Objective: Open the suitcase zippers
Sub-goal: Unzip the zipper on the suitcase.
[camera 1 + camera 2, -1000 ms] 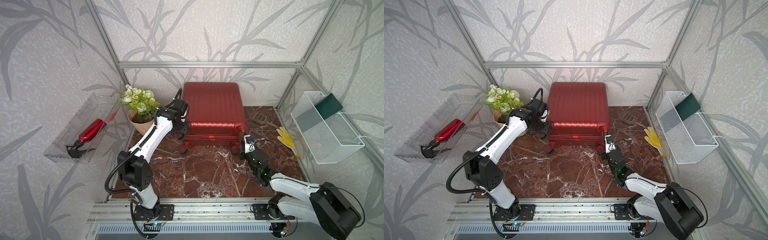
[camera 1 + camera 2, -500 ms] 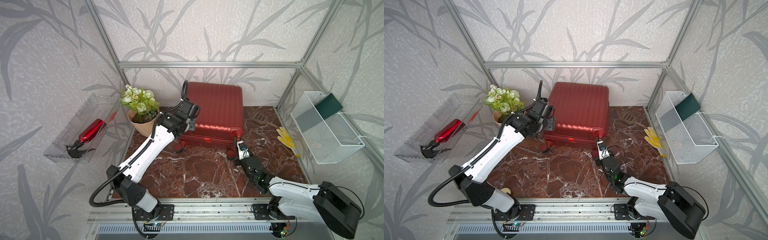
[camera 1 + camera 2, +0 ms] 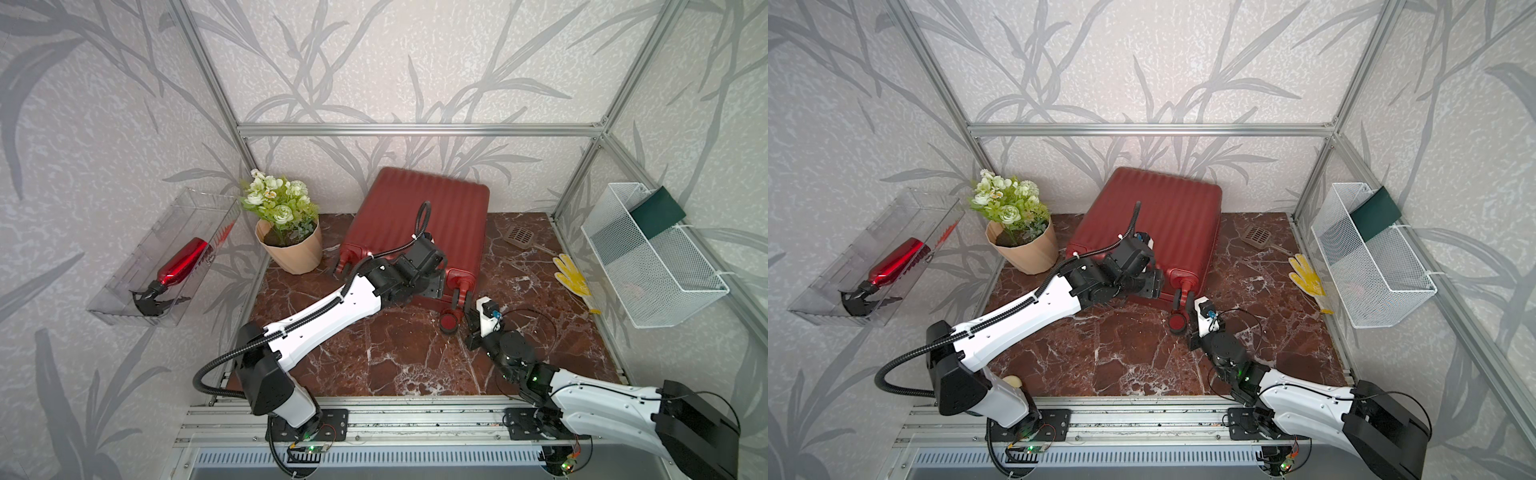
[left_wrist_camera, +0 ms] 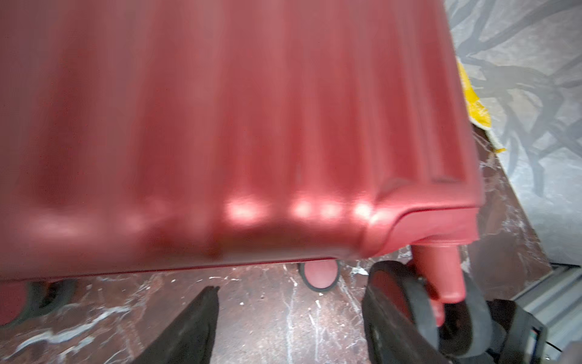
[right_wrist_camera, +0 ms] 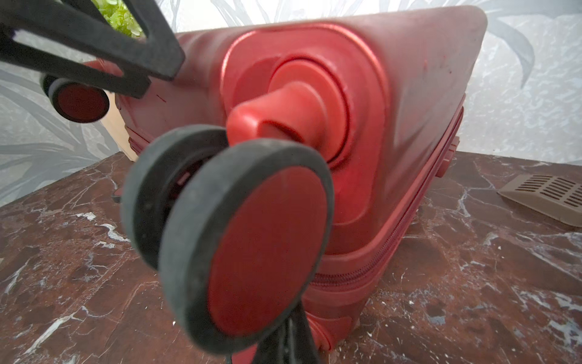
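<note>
step: positioning suitcase (image 3: 419, 216), zippers (image 5: 343, 279) not yet opened. left gripper (image 4: 289, 293) open at the suitcase's wheeled edge; right gripper (image 3: 469, 318) closed beside its wheel (image 5: 245, 239). next: find the pull tab.

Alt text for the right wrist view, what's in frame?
A black-tyred red spinner wheel fills the foreground, mounted on the corner of the dark red suitcase. The zipper looks shut along the seam near the marble floor; a brown slotted scoop lies nearby.

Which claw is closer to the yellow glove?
Right. The right claw is beside a wheel of the suitcase, on the yellow glove side; the left claw is farther, at its front edge.
</note>
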`<state>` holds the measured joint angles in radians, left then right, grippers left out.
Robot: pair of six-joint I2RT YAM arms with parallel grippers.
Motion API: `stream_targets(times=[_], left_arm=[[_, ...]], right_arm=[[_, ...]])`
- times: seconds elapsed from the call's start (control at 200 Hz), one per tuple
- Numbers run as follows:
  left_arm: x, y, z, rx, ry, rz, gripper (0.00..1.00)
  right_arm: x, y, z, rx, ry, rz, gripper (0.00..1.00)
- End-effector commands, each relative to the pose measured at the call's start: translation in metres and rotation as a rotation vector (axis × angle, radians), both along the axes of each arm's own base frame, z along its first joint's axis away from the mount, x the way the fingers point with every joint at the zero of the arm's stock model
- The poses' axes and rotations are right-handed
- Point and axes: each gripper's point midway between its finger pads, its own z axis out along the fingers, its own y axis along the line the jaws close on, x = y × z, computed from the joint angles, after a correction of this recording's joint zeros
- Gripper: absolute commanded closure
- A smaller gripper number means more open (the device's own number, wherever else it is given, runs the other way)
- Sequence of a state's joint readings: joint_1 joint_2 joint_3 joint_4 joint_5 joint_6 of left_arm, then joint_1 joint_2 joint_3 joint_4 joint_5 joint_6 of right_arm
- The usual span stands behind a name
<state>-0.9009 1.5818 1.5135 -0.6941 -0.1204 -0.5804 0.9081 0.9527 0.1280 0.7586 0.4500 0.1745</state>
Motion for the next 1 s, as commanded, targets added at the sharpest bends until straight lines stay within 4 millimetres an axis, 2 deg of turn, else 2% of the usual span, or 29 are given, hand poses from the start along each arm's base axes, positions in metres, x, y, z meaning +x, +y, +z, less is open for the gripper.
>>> stream_targets(times=[0.0,0.34,0.605,0.75,0.895,0.92,1.0], left_arm=[[-0.002,-0.030,0.015,-0.123,0.003,-0.026,0.26],[-0.013,-0.078,-0.001,-0.123,0.043,-0.088,0.21],[-0.004,-0.078,-0.018,-0.007,0.033,-0.038,0.23],[0.000,-0.074,-0.026,0.055,0.019,-0.026,0.35],[0.002,-0.063,-0.033,0.136,0.001,-0.025,0.52],[0.002,-0.061,-0.034,0.150,-0.001,-0.027,0.56],[0.001,-0.053,-0.036,0.185,-0.007,-0.027,0.66]], right_arm=[[-0.002,-0.003,0.016,0.108,-0.023,-0.016,1.00],[-0.005,-0.009,0.018,0.135,-0.026,-0.025,1.00],[-0.007,-0.011,0.017,0.155,-0.017,-0.022,1.00],[-0.008,-0.011,0.016,0.155,-0.015,-0.021,1.00],[-0.007,-0.014,0.022,0.154,-0.028,-0.034,1.00],[-0.007,-0.015,0.015,0.125,-0.010,-0.039,1.00],[-0.006,-0.021,0.013,0.106,-0.009,-0.066,1.00]])
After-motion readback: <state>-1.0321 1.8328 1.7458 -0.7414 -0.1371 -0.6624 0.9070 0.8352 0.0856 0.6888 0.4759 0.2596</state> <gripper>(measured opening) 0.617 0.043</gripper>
